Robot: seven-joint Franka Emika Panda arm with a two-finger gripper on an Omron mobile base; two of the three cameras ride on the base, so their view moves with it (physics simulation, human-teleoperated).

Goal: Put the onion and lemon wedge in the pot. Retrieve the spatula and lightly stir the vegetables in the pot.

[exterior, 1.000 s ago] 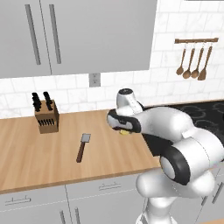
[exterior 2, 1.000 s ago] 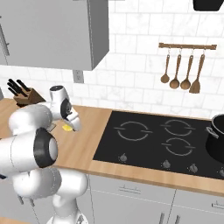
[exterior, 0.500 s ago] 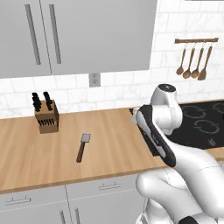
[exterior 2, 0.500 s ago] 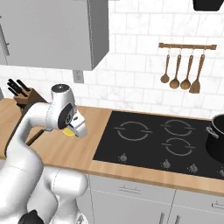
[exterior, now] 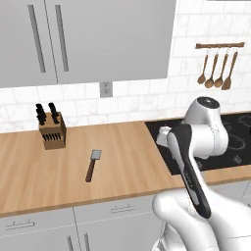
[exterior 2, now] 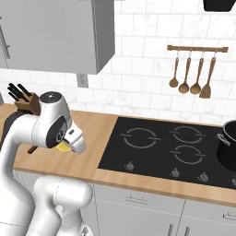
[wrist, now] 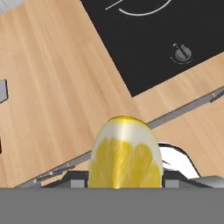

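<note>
grip: gripper (wrist: 125, 186) clamped on lemon wedge (wrist: 125, 154), carried above wood counter (exterior: 122, 147)
wedge: also seen under the hand, right base view (exterior 2: 63, 147)
pot: (exterior 2: 227, 138) far edge of hob, abt 3 o'clock from hand in right base view, well apart
next (guess): long swing twd 3 o'clock across cooktop (exterior 2: 170, 147)

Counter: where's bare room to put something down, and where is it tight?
Bare wood lies between the knife block and the cooktop, broken by one utensil lying mid-counter. The front strip along the cooktop is narrow. The far right is tight, where the pot sits on a burner. The tool holds the lemon wedge.
</note>
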